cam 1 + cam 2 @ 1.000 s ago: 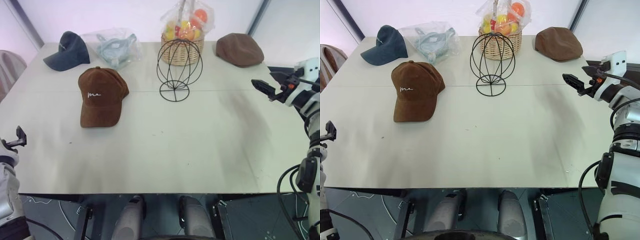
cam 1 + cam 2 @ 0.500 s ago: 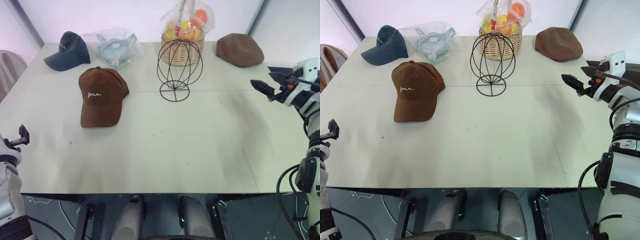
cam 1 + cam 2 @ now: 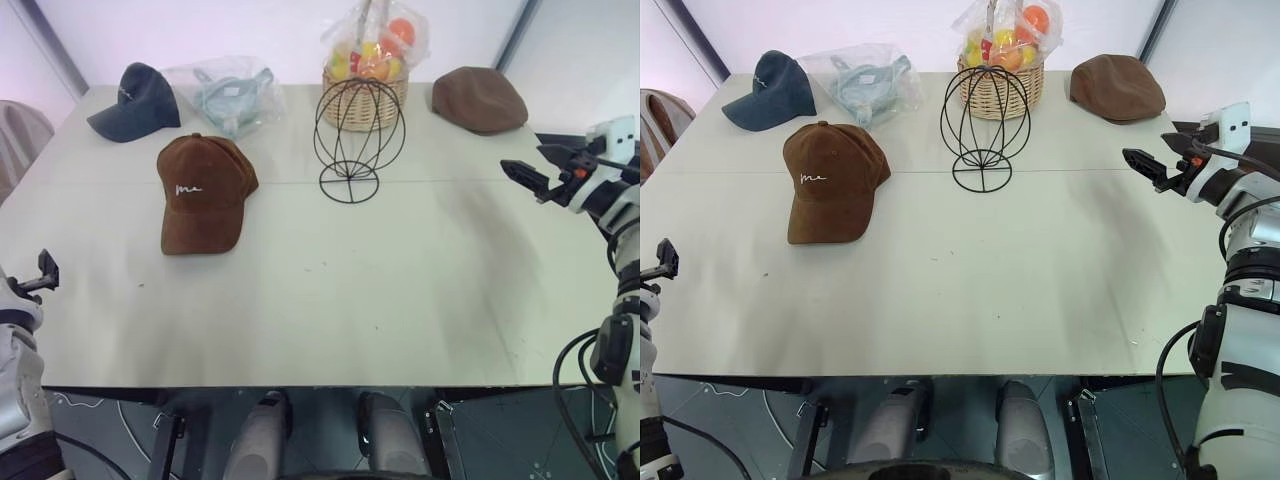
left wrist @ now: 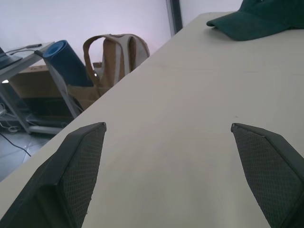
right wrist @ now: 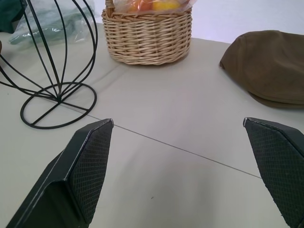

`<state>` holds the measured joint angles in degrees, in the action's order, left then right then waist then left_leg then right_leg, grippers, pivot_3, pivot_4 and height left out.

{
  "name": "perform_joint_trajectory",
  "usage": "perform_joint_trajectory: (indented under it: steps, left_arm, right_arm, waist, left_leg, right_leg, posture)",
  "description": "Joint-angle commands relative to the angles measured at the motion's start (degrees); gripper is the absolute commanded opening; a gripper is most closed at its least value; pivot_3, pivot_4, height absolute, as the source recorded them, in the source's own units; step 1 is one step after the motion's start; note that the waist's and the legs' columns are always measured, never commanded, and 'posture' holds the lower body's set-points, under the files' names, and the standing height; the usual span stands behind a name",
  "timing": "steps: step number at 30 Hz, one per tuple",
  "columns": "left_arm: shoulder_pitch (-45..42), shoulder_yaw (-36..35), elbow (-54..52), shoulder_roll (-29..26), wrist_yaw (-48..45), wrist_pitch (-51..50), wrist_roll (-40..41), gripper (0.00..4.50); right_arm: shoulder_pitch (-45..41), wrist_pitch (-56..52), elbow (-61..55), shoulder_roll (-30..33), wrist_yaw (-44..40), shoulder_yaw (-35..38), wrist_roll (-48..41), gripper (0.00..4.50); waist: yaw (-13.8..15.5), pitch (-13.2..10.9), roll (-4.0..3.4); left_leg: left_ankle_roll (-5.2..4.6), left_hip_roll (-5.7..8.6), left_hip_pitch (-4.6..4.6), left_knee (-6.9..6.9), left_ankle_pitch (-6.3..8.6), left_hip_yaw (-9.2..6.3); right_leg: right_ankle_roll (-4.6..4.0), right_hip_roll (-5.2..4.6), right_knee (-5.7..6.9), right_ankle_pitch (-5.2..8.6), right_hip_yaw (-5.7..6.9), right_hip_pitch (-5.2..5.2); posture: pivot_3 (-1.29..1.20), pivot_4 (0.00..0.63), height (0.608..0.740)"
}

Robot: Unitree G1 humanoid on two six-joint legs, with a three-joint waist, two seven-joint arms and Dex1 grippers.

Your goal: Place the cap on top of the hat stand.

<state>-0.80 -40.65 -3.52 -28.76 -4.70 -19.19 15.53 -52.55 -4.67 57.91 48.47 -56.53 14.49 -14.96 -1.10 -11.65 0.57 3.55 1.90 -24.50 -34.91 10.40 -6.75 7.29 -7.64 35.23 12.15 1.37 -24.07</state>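
The rust-brown cap (image 3: 203, 190) with white script lies flat on the left half of the table, brim toward me. The black wire hat stand (image 3: 358, 140) stands upright to the cap's right, near the table's middle back, with nothing on it. My left gripper (image 3: 40, 272) hovers over the table near its left edge, well short of the cap; in the left wrist view it (image 4: 167, 126) is open and empty. Over the table's right edge, far from the stand, my right gripper (image 3: 528, 165) points inward. The right wrist view shows it (image 5: 178, 121) open and empty, facing the hat stand (image 5: 52, 61).
A dark navy cap (image 3: 135, 100) and a clear bag (image 3: 228, 92) holding something pale blue lie at the back left. A wicker basket (image 3: 366, 85) of fruit stands right behind the stand. A brown flat cap (image 3: 480, 98) sits back right. The white table (image 3: 330, 300) has bare room in front.
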Motion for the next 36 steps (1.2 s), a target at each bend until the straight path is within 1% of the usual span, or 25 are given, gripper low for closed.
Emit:
perform_joint_trajectory:
  steps: [1,4,6,9,11,14,16,18,20,23,25,27,28,29,30,31,33,36]
  left_arm:
    - [-0.13,-0.41,-1.48,-1.48,0.83,0.32,-0.9,4.41]
    - [-0.06,-0.17,-1.21,-2.15,1.01,-0.57,-1.57,4.41]
    - [0.07,0.13,-0.67,-3.02,0.96,-1.6,-2.17,4.41]
    - [0.2,0.68,0.27,-4.62,0.81,-2.43,-3.11,4.41]
    - [0.0,0.92,0.97,-5.6,1.02,-3.47,-3.58,4.41]
    - [0.03,1.89,1.96,-7.56,0.23,-4.52,-4.56,4.41]
    - [0.49,3.29,2.32,-9.42,-1.75,-4.57,-5.35,4.41]
    - [1.31,5.12,2.46,-11.71,-4.14,-3.51,-6.65,4.41]
    - [2.56,7.43,2.18,-14.75,-7.35,-1.31,-8.6,4.41]
    - [6.19,11.39,1.58,-21.61,-13.0,7.11,-14.2,4.41]
    - [8.28,12.21,2.15,-25.95,-14.92,16.32,-18.24,4.41]
    - [11.85,13.56,3.44,-30.79,-15.26,27.61,-24.77,4.41]
    - [13.77,14.11,4.67,-32.9,-14.2,33.86,-28.5,4.41]
    - [15.23,14.51,6.04,-34.39,-13.51,38.86,-30.92,4.41]
    - [16.08,14.82,7.59,-35.5,-12.29,42.74,-33.02,4.41]
    - [16.48,15.06,9.19,-36.35,-10.58,46.46,-35.07,4.41]
    - [16.28,15.72,12.02,-37.67,-6.94,52.25,-39.28,4.41]
    - [13.88,17.75,15.83,-38.08,3.17,61.29,-47.78,4.41]
  right_arm:
    - [-2.01,0.81,-0.24,0.8,-0.01,0.84,-0.12,4.5]
    - [-2.28,0.21,-0.65,0.97,-1.02,0.39,0.17,4.5]
    - [-1.96,-2.52,-3.11,1.25,-4.14,-0.31,-0.47,4.5]
    - [3.15,-12.19,-15.91,2.83,-14.56,-3.06,-3.71,4.5]
    - [7.08,-19.96,-26.05,4.53,-18.64,-3.58,-7.2,4.5]
    - [11.64,-28.96,-38.19,7.11,-21.6,-2.83,-12.35,4.5]
    - [13.53,-35.99,-47.28,8.58,-22.34,-1.56,-17.53,4.5]
    - [13.87,-41.2,-53.77,8.91,-21.35,0.01,-22.19,4.5]
    - [13.48,-43.87,-57.91,8.38,-19.38,1.16,-24.91,4.5]
    - [12.78,-44.7,-60.35,7.72,-17.0,1.38,-26.17,4.5]
    - [12.48,-44.16,-60.18,7.68,-16.43,0.76,-26.06,4.5]
    - [11.95,-42.78,-58.5,7.57,-16.47,-0.16,-25.13,4.5]
    - [11.76,-41.99,-57.52,7.48,-16.64,-0.59,-24.61,4.5]
    - [11.58,-41.28,-56.66,7.39,-16.78,-1.0,-24.19,4.5]
    - [11.4,-40.67,-55.94,7.29,-16.89,-1.38,-23.88,4.5]
    - [11.32,-40.2,-55.51,7.2,-17.0,-1.7,-23.76,4.5]
    - [11.04,-39.87,-55.37,6.88,-17.14,-2.21,-24.03,4.5]
    - [9.82,-41.6,-57.54,5.83,-17.02,-1.95,-26.73,4.5]
  waist:
    - [0.0,0.0,0.0]
    - [-0.01,0.0,0.0]
    - [-0.01,0.0,0.0]
    - [-0.03,0.0,-0.03]
    - [0.03,0.0,-0.04]
    - [0.31,0.0,-0.04]
    - [0.31,0.0,-0.05]
    - [0.3,0.0,-0.05]
    - [0.23,0.01,-0.03]
    - [0.13,0.03,0.0]
    - [0.11,0.04,-0.02]
    - [0.12,0.05,-0.05]
    - [0.13,0.05,-0.05]
    - [0.15,0.07,-0.13]
    - [0.17,0.08,-0.22]
    - [0.18,0.07,-0.23]
    - [0.16,0.06,-0.23]
    - [0.18,0.05,-0.22]
  left_leg:
    - [0.0,0.0,0.0,0.0,0.0,0.0]
    - [0.0,0.0,0.0,0.0,0.0,0.0]
    - [0.0,0.0,0.0,0.0,0.0,0.0]
    - [0.0,0.0,0.0,0.01,0.0,0.0]
    - [0.0,-0.01,0.0,0.04,0.0,0.0]
    - [0.01,-0.01,-0.02,0.03,0.01,-0.01]
    - [0.02,-0.01,-0.02,0.0,0.01,0.0]
    - [0.08,-0.03,-0.02,0.0,0.05,0.0]
    - [0.19,-0.16,-0.04,-0.01,0.12,0.08]
    - [0.21,-0.45,-0.18,-0.02,0.14,0.3]
    - [0.21,-0.57,-0.35,-0.01,0.14,0.46]
    - [0.21,-0.62,-0.58,-0.01,0.14,0.55]
    - [0.21,-0.66,-0.73,-0.01,0.14,0.61]
    - [0.21,-0.67,-0.85,-0.01,0.13,0.71]
    - [0.2,-0.67,-0.85,0.03,0.13,0.89]
    - [0.18,-0.67,-0.85,0.09,0.12,1.03]
    - [0.04,-0.72,-0.85,0.27,0.05,1.08]
    - [0.0,-0.8,-0.81,0.56,0.02,1.1]
  right_leg:
    - [0.0,0.0,0.0,0.0,0.0,0.0]
    - [0.0,0.0,0.0,0.0,0.0,0.0]
    - [0.0,0.0,0.01,0.0,0.0,0.0]
    - [0.0,0.0,0.01,0.0,-0.01,-0.01]
    - [0.01,0.01,0.03,0.01,-0.01,-0.02]
    - [0.03,-0.01,0.04,0.03,-0.01,-0.05]
    - [0.03,0.0,0.03,0.03,-0.01,-0.07]
    - [0.01,-0.01,0.04,0.03,-0.01,-0.08]
    - [0.01,0.01,0.02,0.04,0.02,-0.14]
    - [0.0,0.01,-0.23,0.04,0.3,-0.32]
    - [-0.06,0.0,-0.37,0.0,0.35,-0.5]
    - [-0.18,-0.01,-0.5,-0.08,0.35,-0.73]
    - [-0.32,-0.01,-0.52,-0.17,0.36,-0.89]
    - [-0.68,-0.02,-0.52,-0.4,0.34,-1.05]
    - [-0.99,-0.07,-0.52,-0.61,0.28,-1.14]
    - [-1.09,-0.1,-0.54,-0.68,0.23,-1.18]
    - [-1.07,-0.07,-0.56,-0.69,0.22,-1.31]
    - [-0.82,0.0,-0.55,-0.73,0.23,-1.43]
  posture:
    - [0.0,0.15,0.74]
    - [0.0,0.15,0.74]
    - [0.0,0.15,0.74]
    - [0.0,0.15,0.74]
    - [0.0,0.15,0.74]
    - [0.0,0.15,0.74]
    - [0.0,0.15,0.74]
    - [0.0,0.15,0.74]
    - [0.0,0.15,0.74]
    - [0.0,0.15,0.74]
    - [0.0,0.15,0.74]
    - [0.0,0.15,0.74]
    - [0.0,0.15,0.74]
    - [0.0,0.15,0.74]
    - [0.0,0.15,0.74]
    - [0.0,0.15,0.74]
    - [0.0,0.15,0.74]
    - [0.0,0.15,0.74]
